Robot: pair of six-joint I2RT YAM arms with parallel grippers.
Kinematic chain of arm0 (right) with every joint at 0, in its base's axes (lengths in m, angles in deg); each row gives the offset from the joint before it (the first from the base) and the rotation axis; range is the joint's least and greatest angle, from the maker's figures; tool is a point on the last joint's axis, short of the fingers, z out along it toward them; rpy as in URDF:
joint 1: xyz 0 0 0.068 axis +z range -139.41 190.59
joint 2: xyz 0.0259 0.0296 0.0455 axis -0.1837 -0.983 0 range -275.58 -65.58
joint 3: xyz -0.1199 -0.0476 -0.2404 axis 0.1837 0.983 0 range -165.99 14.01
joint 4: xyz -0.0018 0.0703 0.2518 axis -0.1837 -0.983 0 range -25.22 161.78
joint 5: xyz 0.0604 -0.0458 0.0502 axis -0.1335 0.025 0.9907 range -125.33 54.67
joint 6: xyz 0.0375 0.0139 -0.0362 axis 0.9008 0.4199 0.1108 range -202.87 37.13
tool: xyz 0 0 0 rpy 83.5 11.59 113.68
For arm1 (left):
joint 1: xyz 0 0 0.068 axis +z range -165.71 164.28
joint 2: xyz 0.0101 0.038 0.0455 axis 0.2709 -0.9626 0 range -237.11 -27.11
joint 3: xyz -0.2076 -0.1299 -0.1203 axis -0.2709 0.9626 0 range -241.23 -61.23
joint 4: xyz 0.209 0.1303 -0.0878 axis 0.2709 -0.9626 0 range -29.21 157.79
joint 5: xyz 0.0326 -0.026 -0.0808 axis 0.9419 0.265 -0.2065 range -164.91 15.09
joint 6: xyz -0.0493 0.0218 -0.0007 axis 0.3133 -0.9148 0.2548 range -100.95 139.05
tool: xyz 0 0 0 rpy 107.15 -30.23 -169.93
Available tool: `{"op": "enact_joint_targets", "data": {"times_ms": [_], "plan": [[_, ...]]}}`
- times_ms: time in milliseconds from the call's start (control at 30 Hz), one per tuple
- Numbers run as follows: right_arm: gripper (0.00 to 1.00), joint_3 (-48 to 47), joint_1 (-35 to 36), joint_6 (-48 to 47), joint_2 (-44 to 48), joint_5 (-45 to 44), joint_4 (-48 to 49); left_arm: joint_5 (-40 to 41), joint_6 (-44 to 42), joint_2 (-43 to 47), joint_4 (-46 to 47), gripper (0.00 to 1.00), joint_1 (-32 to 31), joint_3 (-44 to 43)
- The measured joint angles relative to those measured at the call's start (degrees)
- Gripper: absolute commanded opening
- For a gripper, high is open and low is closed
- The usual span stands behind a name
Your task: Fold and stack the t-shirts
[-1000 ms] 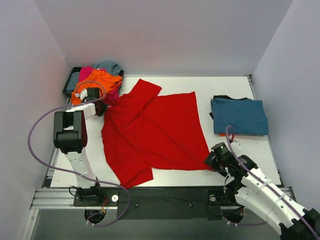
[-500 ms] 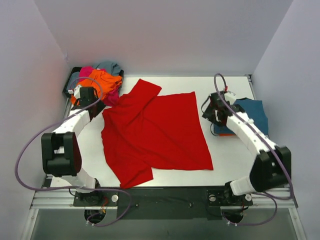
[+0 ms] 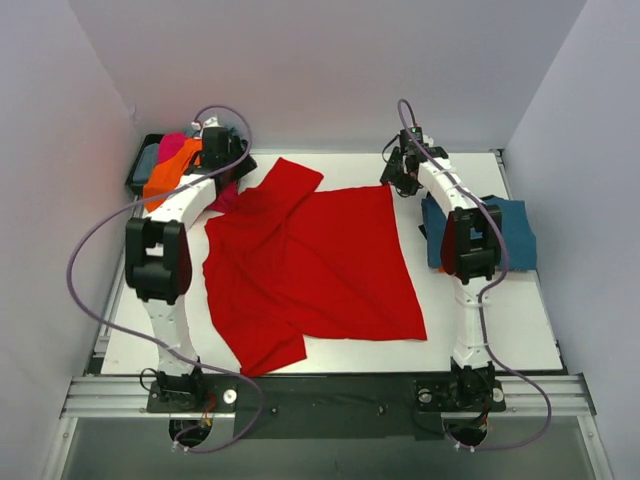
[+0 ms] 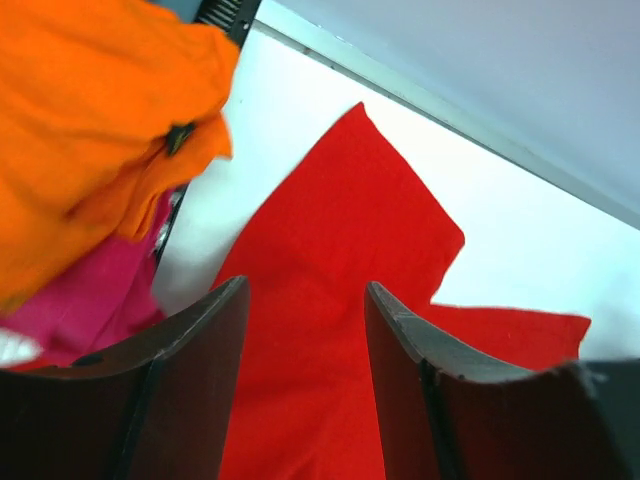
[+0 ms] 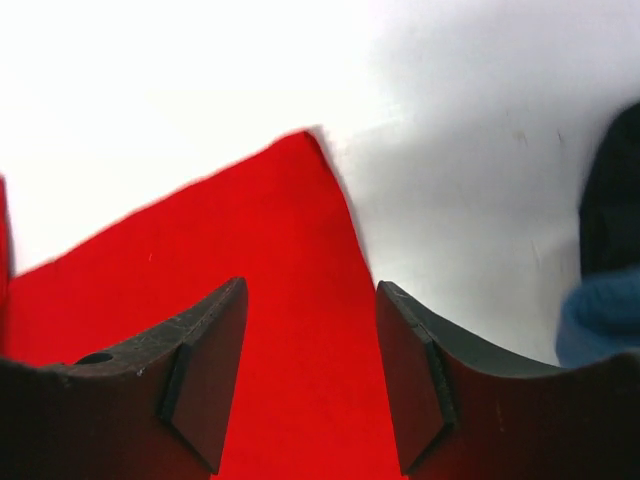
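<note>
The red t-shirt [image 3: 310, 265] lies spread on the desk [image 3: 419, 331]. I hold the left gripper [image 4: 300, 290] and right gripper [image 5: 310, 290] over its far edge, jaws apart and empty. Next, I judge, both drop and pinch cloth for the first fold.

Both arms extended far forward; left end effector [image 3: 222, 150] jaws apart, right end effector [image 3: 400, 176] likewise.

table [image 3: 500, 310] bears red shirt [image 3: 310, 260], teal shirt [image 3: 508, 236]

Bright even light, soft shadows; wrist views blurred, orange t-shirt [image 4: 90, 130] smeared
</note>
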Motion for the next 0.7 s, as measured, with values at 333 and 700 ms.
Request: {"op": "enact_joint_targets", "data": {"times_ms": [333,700], "plan": [[0.35,-18.9,-1.8,-0.7,-16.9,3.5,-6.1,-5.4,0.9,-21.8,-6.2,0.57,0.1,-19.2],[0.0,-21.2,-1.7,-1.4,-18.7,1.9,-7.8,-7.8,1.8,-22.9,-6.3,0.57,0.7,-20.8]]}}
